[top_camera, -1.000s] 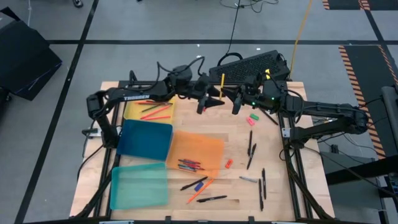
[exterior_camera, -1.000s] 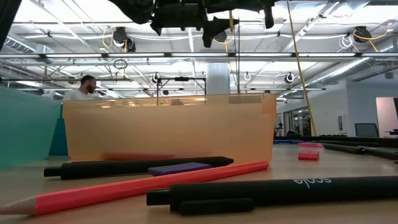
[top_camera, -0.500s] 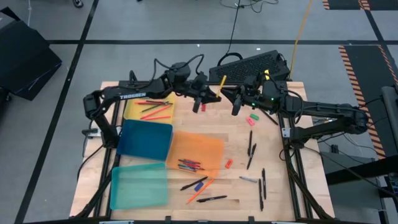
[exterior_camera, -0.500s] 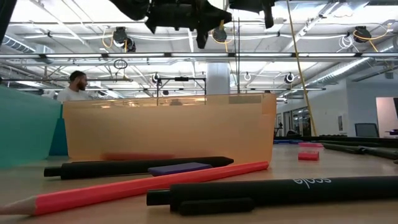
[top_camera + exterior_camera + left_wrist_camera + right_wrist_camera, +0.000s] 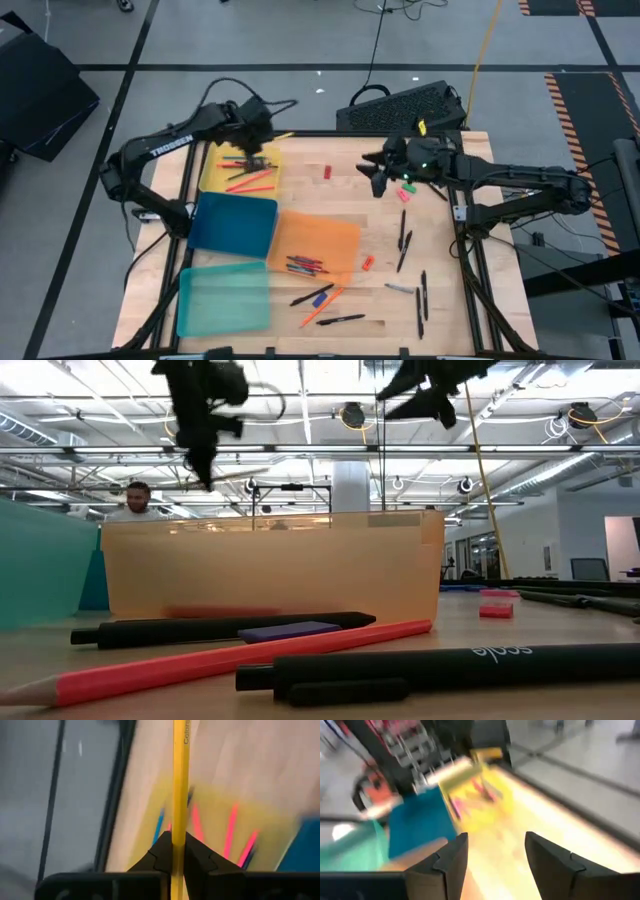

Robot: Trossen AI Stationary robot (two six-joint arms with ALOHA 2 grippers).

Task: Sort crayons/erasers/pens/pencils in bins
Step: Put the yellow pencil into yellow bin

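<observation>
My left gripper [image 5: 262, 148] hangs over the yellow bin [image 5: 240, 178] at the far left, shut on a yellow pencil [image 5: 180, 780]. Pink and red pencils [image 5: 252, 182] lie in that bin. My right gripper [image 5: 378, 180] is open and holds nothing; it hovers above the table's far middle, near a green eraser [image 5: 408, 186] and a pink one [image 5: 404, 195]. A red eraser [image 5: 327, 172] lies between the arms. The blue [image 5: 235, 222], orange [image 5: 320, 235] and teal [image 5: 225, 298] bins stand nearer. Dark pens [image 5: 403, 240] lie loose at the right. My left gripper pinches the yellow pencil's shaft [image 5: 178, 836] between its two fingertips [image 5: 161, 851]. The pencil reaches well beyond the fingers and is lifted clear above the yellow bin. Which end of the pencil is nearer the fingers does not show.
The orange bin holds several pens and sticks [image 5: 303, 265]. A pink pencil [image 5: 230, 658] and black pens [image 5: 440, 665] lie by the near edge, a red eraser [image 5: 368, 263] right of the orange bin. A black case [image 5: 405, 105] sits past the far edge. A person [image 5: 133, 502] shows beyond.
My left gripper has swung from the table's far middle toward the left edge, carrying the yellow pencil away from my right gripper and over the yellow bin. My right gripper has stayed near the far middle, without the pencil.
</observation>
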